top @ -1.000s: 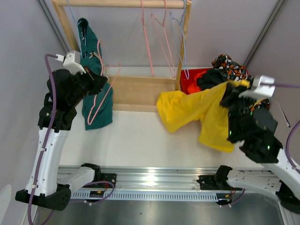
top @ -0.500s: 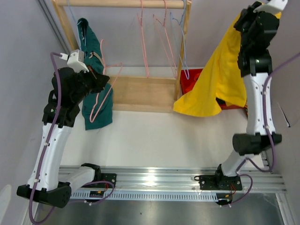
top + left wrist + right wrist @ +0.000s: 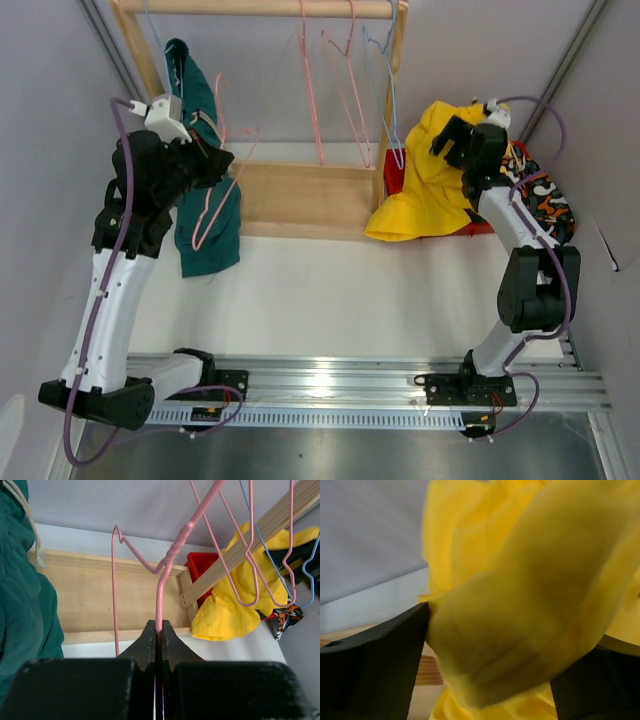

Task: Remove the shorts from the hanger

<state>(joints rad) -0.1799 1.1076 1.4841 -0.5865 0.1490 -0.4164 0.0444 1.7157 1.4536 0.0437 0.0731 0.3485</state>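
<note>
Dark green shorts [image 3: 205,235] [image 3: 20,605] hang at the left end of the wooden rack. A pink hanger [image 3: 215,205] [image 3: 160,590] lies against them, and my left gripper [image 3: 212,162] [image 3: 158,625] is shut on its wire. Yellow shorts [image 3: 420,190] [image 3: 235,610] [image 3: 520,605] are draped over the red bin [image 3: 392,180] at the right. My right gripper [image 3: 455,135] [image 3: 512,630] is over them, its jaws wide apart, with blurred yellow fabric filling the gap between them. Orange-black-white patterned shorts [image 3: 545,200] [image 3: 287,617] lie right of the bin.
The rack's rail [image 3: 260,8] carries bare pink hangers [image 3: 315,100] and a blue hanger [image 3: 390,110]. Its wooden base [image 3: 300,195] sits between the two arms. Grey walls close in both sides. A metal rail [image 3: 330,385] runs along the near edge.
My right arm came down from high up and brought the yellow shorts onto the red bin, and its jaws spread apart. The left gripper kept its hold on the hanger and barely moved.
</note>
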